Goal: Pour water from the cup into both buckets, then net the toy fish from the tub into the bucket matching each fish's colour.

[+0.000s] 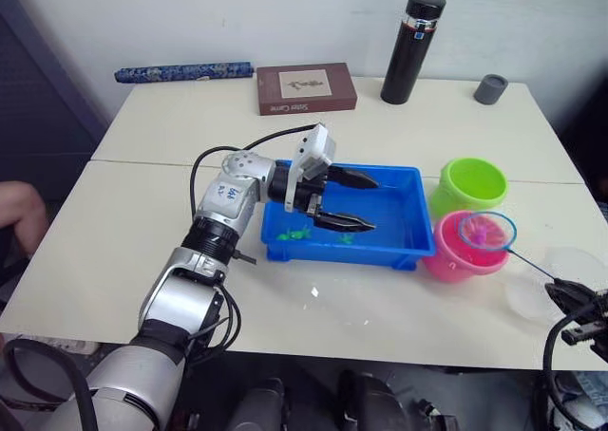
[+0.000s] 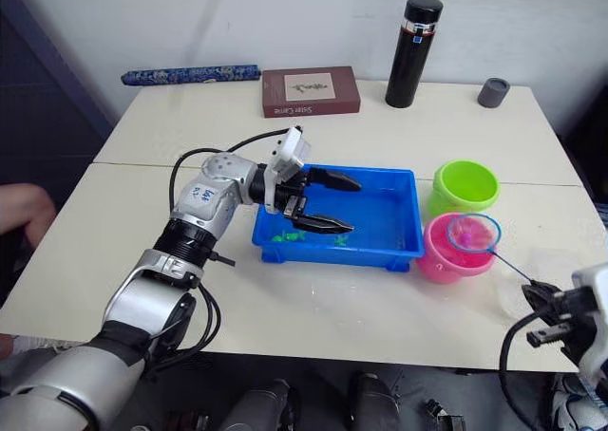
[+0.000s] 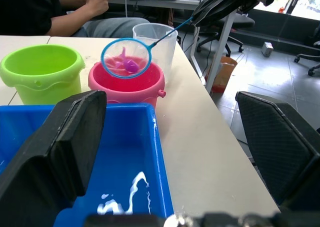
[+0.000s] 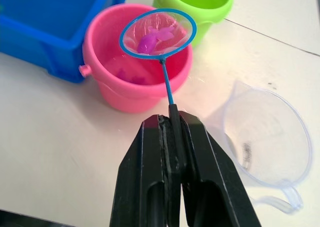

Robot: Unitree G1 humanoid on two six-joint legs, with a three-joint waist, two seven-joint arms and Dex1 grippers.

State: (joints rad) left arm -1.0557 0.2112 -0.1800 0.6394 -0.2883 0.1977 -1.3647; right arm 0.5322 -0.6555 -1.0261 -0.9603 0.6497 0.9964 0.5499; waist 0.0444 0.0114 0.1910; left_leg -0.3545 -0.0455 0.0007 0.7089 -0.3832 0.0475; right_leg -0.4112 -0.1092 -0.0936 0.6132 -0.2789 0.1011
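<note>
My right gripper [image 4: 172, 124] is shut on the thin handle of a small blue-rimmed net [image 4: 158, 32]. The net hangs over the pink bucket [image 1: 454, 263] with a purple toy fish [image 4: 156, 37] in it. More purple shapes lie inside that bucket. The lime green bucket [image 1: 467, 186] stands just behind it. My left gripper [image 1: 353, 201] is open above the blue tub [image 1: 404, 252], which holds water and green fish [image 1: 294, 233] near its front left corner. The clear cup [image 4: 270, 137] lies on the table by my right gripper.
At the back of the table stand a tall black flask [image 1: 411, 47], a small grey cap [image 1: 491, 88], a brown box [image 1: 306, 88] and a long blue patterned case [image 1: 183, 71]. A seated person [image 3: 75, 7] is beyond the table's right side.
</note>
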